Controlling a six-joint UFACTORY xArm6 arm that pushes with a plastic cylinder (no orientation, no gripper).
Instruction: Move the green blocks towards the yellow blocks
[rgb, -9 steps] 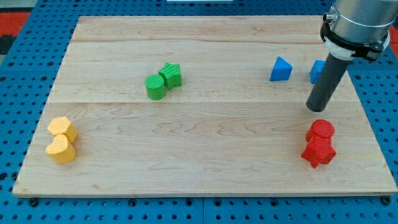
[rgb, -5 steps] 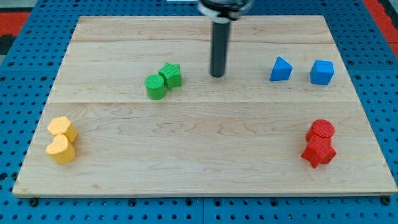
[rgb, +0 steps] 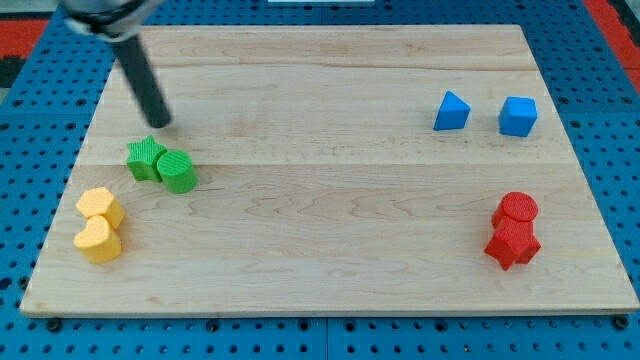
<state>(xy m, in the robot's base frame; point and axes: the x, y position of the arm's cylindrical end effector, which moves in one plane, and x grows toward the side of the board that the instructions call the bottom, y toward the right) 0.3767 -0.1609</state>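
Observation:
A green star block (rgb: 146, 158) and a green cylinder (rgb: 177, 172) lie touching at the board's left, the star on the left. Two yellow blocks sit below and left of them: a yellow hexagon (rgb: 101, 207) and a yellow heart (rgb: 98, 240), touching each other. A short gap separates the green star from the yellow hexagon. My tip (rgb: 159, 123) is on the board just above the green pair, slightly right of the star, apart from it. The rod leans up to the view's left.
A blue triangular block (rgb: 452, 111) and a blue cube (rgb: 518, 116) sit at the upper right. Two red blocks (rgb: 514, 232) sit together at the lower right. The wooden board (rgb: 330, 280) lies on a blue pegboard.
The rod swept from the right side across to the left. The green blocks moved left and down toward the yellow blocks and swapped order; the star is now on the left.

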